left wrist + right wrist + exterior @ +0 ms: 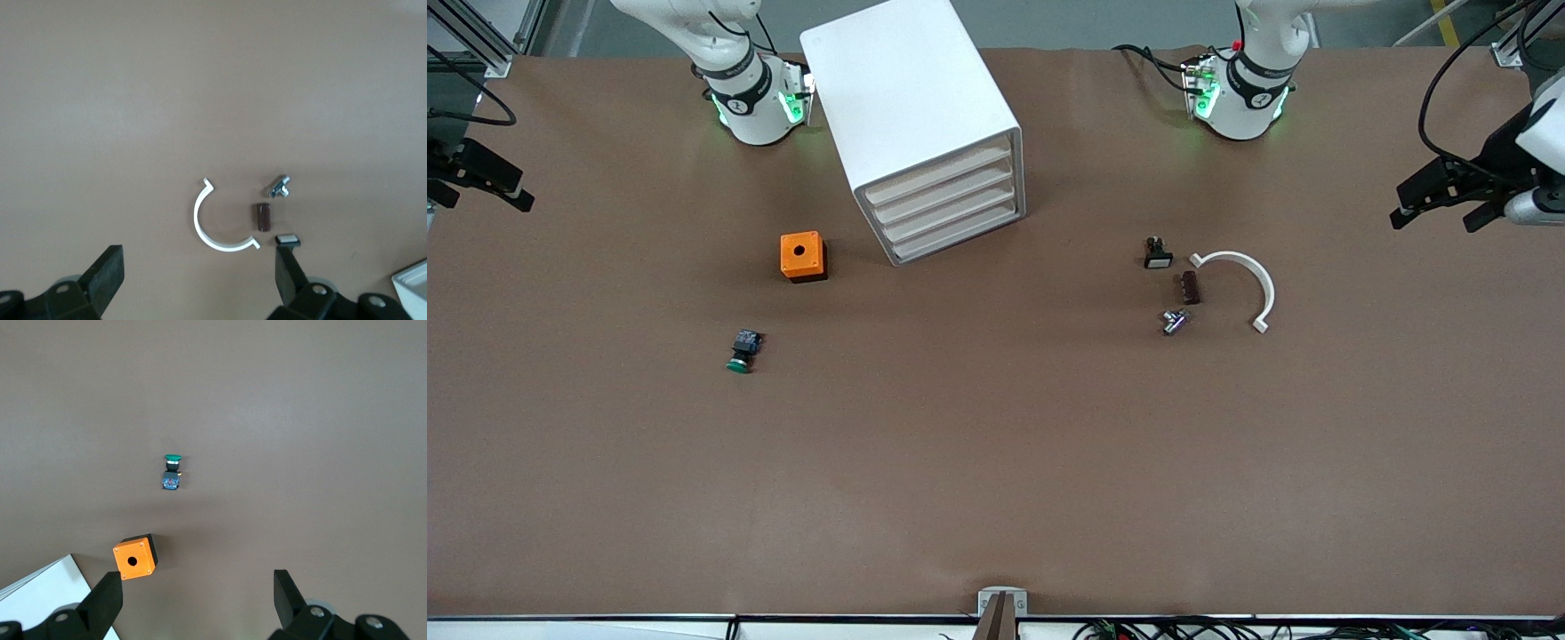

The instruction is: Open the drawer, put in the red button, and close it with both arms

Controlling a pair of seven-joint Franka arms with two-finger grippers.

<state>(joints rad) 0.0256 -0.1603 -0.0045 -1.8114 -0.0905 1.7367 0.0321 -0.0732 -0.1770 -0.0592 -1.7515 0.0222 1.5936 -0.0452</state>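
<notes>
Green-capped button lies nearest; no red button is in view, and all drawers are closed.
Green-capped push-button (743,351) lies on the brown table (996,462), nearer the camera than the orange box (803,256). White four-drawer cabinet (911,107) stands by the right arm's base, its beige-lipped drawer (943,182) fronts turned partly toward the left arm's end. Right gripper (485,200) and left gripper (1433,218) hang at the table's ends, fingers wide and empty.

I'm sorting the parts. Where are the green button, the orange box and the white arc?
green button (739,364): front view, on its cap.
orange box (801,253): front view, on its top face.
white arc (1256,276): front view, on its curved band.
</notes>
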